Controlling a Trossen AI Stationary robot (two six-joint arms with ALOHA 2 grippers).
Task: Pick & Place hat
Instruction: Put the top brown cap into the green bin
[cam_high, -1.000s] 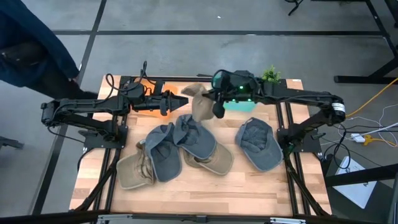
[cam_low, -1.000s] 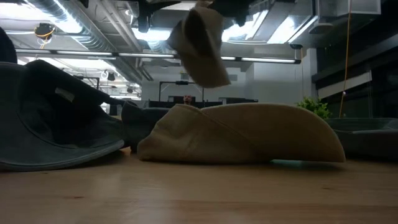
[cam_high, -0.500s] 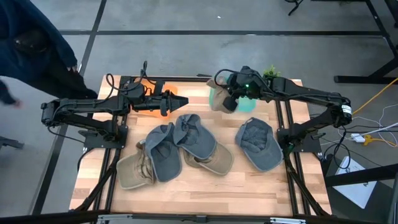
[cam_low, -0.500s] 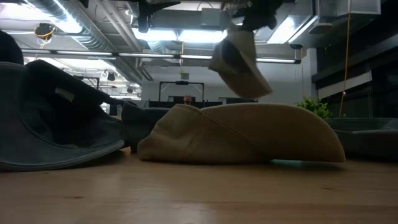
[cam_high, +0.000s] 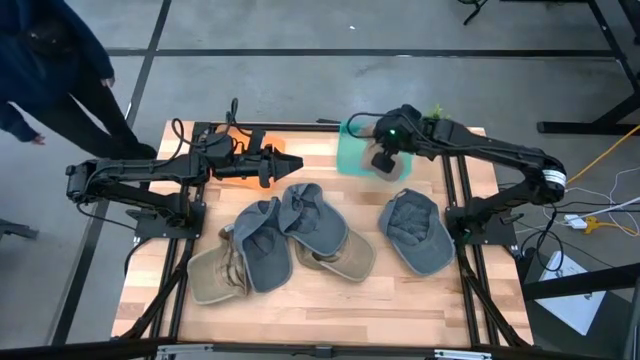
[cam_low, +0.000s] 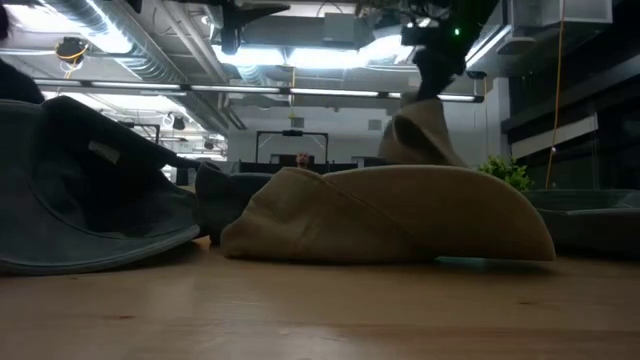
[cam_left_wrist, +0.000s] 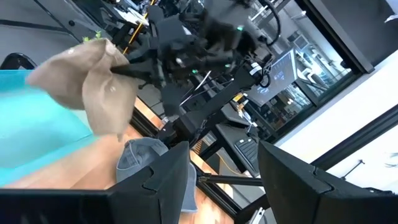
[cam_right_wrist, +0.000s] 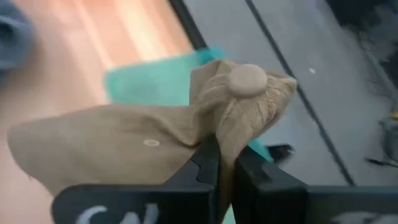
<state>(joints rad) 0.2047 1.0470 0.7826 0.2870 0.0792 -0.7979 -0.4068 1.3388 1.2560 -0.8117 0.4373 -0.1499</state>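
**A:** Where is the hat in hand?

**B:** The tan hat (cam_right_wrist: 186, 134) hangs from the right gripper (cam_right_wrist: 219, 163), whose fingers are pinched tight on the cloth just beneath the crown button (cam_right_wrist: 247, 79). In the high view it sits over the teal bin (cam_high: 352, 158) at the far edge of the table (cam_high: 300, 300), beside the little plant (cam_high: 434, 115). The low view shows it drooping behind another tan hat (cam_low: 390, 215) that lies on the wood.

**A:** And the other arm?

**B:** The left gripper (cam_high: 285, 162) waits near the orange bin (cam_high: 240, 170), well apart from the work. Its fingers stand apart with nothing between them.

**A:** What else is on the table?

**B:** Several grey hats: an overlapping heap in the middle (cam_high: 300, 225) and one on its own toward the right side (cam_high: 415, 232). A person (cam_high: 50, 70) stands off the table's far left corner.

**A:** What could go wrong?

**B:** I judge the release to be the risk. The hat is limp and hangs to one side of the grip, so if the fingers part while the brim overlaps the bin's rim, it may drape over the wall or slide out onto the wood. The thin pinch of fabric could also snag on a finger and be dragged out as the arm lifts. I cannot tell how far the cloth has sunk inside the bin.
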